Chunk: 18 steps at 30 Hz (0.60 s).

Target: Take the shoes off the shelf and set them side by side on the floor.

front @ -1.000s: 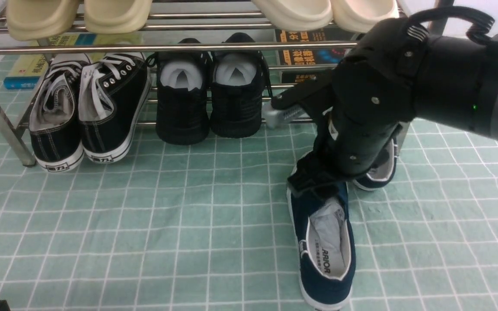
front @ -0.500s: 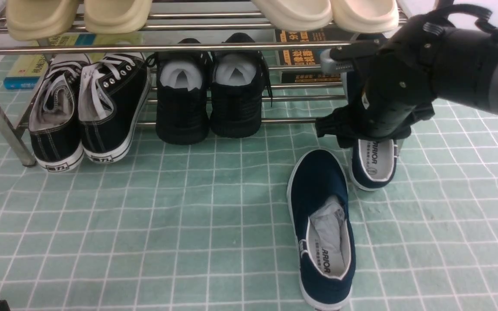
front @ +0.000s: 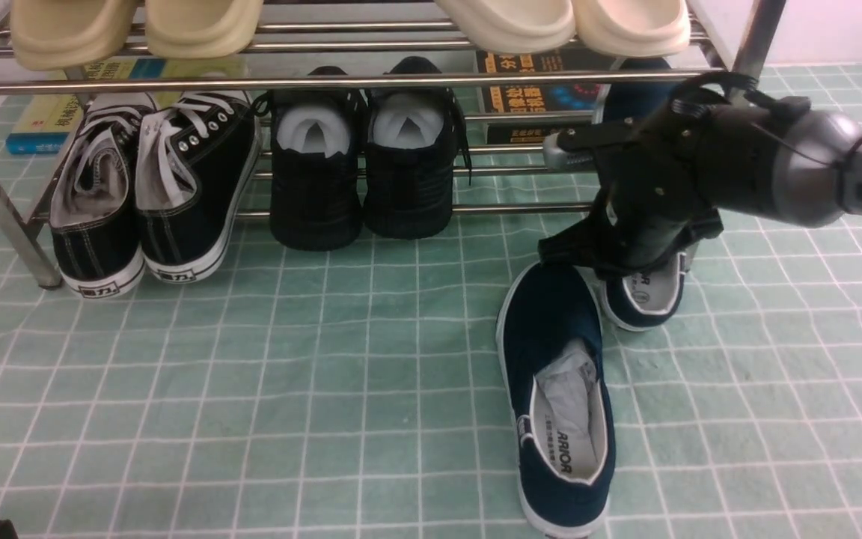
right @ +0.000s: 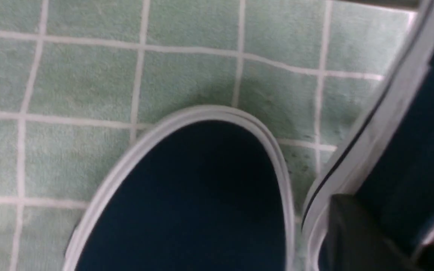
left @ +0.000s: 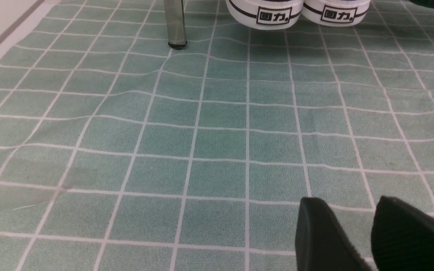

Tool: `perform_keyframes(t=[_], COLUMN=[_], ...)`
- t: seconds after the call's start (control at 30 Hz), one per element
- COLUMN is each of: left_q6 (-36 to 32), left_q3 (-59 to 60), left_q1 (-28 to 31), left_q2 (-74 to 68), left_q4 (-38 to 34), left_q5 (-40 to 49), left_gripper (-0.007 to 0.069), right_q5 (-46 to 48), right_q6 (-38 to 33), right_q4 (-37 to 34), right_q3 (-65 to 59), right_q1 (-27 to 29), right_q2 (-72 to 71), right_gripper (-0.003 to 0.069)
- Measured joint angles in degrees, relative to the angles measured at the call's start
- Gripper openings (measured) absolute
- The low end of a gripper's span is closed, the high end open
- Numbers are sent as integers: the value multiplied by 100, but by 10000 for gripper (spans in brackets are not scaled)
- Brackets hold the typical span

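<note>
Far shoe (front: 644,299): right gripper (front: 629,254) is clamped on its collar; shoe is leaning at shelf (front: 326,78), right end.
Near shoe (front: 562,389): is lying flat on floor (front: 251,374), just beside.
Handling: likely light, soft canvas; take the heel rim.

The right arm (front: 670,195) hides most of the farther navy shoe (front: 648,298), and the right wrist view is blurred.
</note>
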State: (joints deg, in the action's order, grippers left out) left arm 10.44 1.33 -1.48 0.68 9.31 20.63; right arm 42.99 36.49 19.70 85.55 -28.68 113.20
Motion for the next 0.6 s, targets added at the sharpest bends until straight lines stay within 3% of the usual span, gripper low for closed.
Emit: perform_keyframes(t=[0.4,0.6], left_q6=[0,0], left_q3=[0,0], left_q1=[0,0], left_q2=[0,0], left_q4=[0,0], left_q5=[0,0], left_gripper=[241,241], right_q5=[2643,2877], right_q6=[-1736,-1910], right_q4=[-1544,-1773], right_q3=[0,-15], right_q1=[0,0], right_q2=[-1631,-1884], right_gripper=[15,15])
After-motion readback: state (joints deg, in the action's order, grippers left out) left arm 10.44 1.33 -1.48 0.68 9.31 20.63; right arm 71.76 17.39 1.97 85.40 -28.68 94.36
